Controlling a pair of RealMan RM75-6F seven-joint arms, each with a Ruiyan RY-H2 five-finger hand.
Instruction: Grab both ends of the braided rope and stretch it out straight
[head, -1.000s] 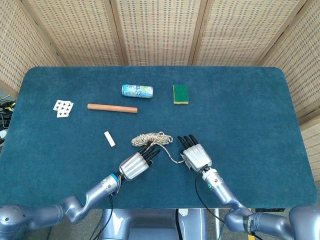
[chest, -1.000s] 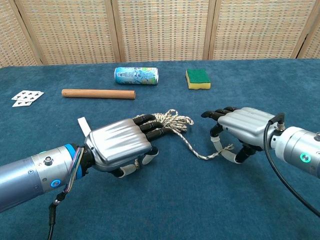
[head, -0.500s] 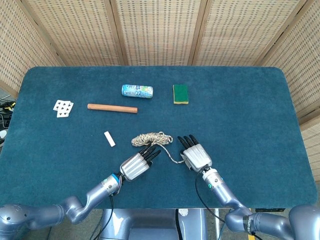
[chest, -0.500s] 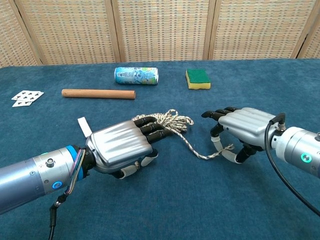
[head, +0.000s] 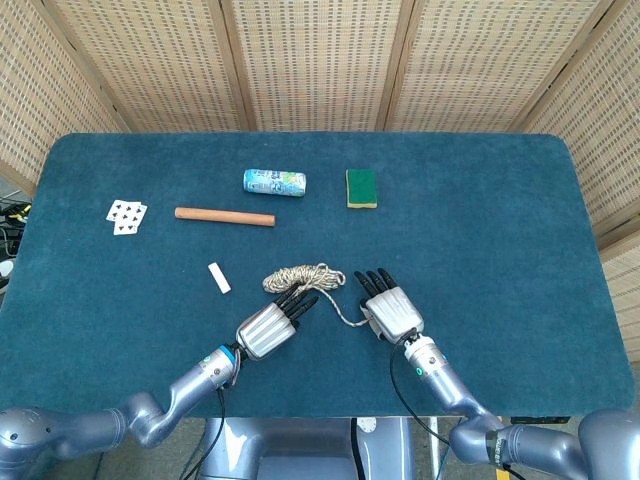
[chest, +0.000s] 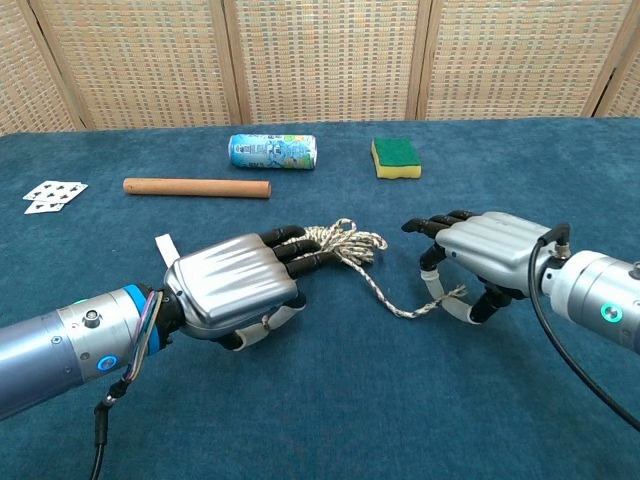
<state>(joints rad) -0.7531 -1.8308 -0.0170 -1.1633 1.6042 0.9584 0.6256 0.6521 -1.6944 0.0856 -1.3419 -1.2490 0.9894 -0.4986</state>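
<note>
Lying bunched just short of the middle of the blue worktop (head: 500, 200), the braided rope (chest: 345, 245) serves as the landmark for everything else. Far to its left sit the playing cards (head: 126, 215), and nearer on that side a small white block (head: 218, 277); both are well apart from it and look like bystanders. Just behind the rope and to the left lies a wooden dowel (head: 224, 216), with a drinks can (head: 274, 181) on its side behind that.

The left hand (chest: 232, 288) rests palm down at the rope's left, its dark fingertips (chest: 290, 240) reaching into the coiled mass, while that end lies between its thumb and finger, clear of the loops. Whether it has actually closed on a strand I cannot tell; the knuckles hide the contact.

From the coil a single tail runs rightward and toward the robot, ending under the right hand (chest: 480, 260). That hand arches over the frayed tip, thumb and fingers curled down around it, apparently pinching the end so it can be drawn away from the coil. Behind the rope to the right sits a green-and-yellow sponge (head: 361, 188), uninvolved.
</note>
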